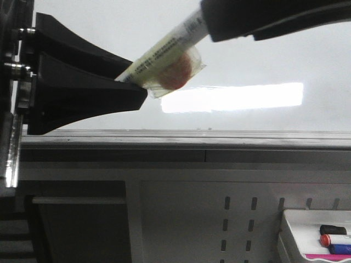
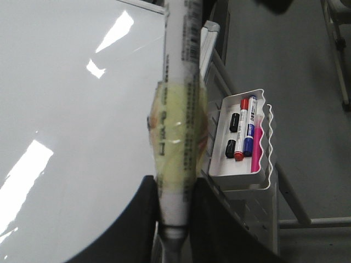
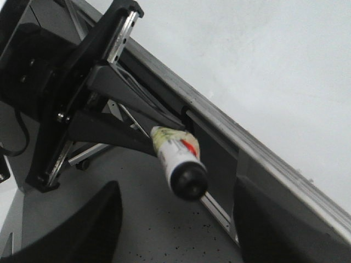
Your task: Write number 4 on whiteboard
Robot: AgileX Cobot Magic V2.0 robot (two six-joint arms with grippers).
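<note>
whiteboard [image 1: 109, 38] blank, left fingers [image 2: 211, 219] gripping marker [image 2: 178, 126]

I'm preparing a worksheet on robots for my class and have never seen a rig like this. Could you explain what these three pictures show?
This is a robot with two arms, each ending in a two-fingered gripper. One picture looks forward from the robot's front. The other two come from cameras on its wrists. Ahead stands a whiteboard, blank where it shows, with a grey rail below. The left gripper clamps a white marker wrapped in yellowish tape. The right gripper is at the marker's capped end with its fingers open. To the lower right, a small white tray holds spare markers.
</note>
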